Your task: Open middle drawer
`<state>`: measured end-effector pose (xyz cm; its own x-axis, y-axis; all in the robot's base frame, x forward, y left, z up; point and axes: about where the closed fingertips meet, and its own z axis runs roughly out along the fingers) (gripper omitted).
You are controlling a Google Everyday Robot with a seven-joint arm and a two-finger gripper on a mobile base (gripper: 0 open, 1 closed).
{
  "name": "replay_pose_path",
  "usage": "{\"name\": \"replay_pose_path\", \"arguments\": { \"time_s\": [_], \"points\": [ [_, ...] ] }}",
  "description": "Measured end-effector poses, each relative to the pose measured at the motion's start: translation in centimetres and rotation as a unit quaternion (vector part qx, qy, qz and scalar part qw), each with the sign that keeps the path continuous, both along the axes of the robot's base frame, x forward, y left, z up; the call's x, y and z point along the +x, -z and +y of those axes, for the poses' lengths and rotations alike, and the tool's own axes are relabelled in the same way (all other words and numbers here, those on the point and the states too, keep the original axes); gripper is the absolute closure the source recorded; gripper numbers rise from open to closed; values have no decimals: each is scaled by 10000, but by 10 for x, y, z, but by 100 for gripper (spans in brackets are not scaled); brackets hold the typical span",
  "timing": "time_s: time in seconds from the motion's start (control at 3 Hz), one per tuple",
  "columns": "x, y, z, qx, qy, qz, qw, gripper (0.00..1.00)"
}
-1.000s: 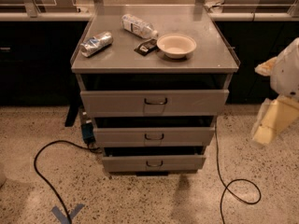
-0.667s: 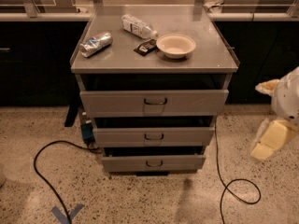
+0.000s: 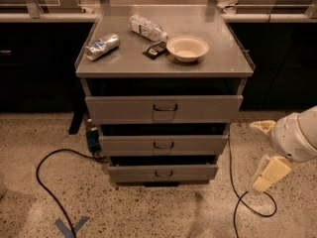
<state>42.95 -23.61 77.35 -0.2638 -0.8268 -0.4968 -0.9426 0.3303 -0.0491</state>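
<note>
At four o'clock in the camera view, the gripper hangs low, holding nothing; it is fully open. The middle drawer sits just below centre, at the gripper's nine o'clock. We judge that a slight height error would hook the top drawer or the bottom drawer instead.

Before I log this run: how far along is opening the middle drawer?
Nothing looks done yet: the middle drawer does not look pulled out, and its handle is untouched. In hand: the gripper hangs low to the right of the cabinet, well clear of the drawer. Left: reach the handle, grip it and pull.
</note>
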Motion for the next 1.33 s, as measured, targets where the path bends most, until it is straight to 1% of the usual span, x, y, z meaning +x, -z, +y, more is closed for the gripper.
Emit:
{"name": "replay_pose_path", "arguments": {
  "time_s": [0.33, 0.67, 1.0, 1.33],
  "points": [
    [12, 49, 15, 291, -512, 241, 9980, 0],
    [12, 49, 15, 291, -512, 241, 9980, 0],
    [12, 77, 41, 411, -760, 388, 9955, 0],
    [19, 116, 87, 695, -1047, 528, 9907, 0]
  ]
}}
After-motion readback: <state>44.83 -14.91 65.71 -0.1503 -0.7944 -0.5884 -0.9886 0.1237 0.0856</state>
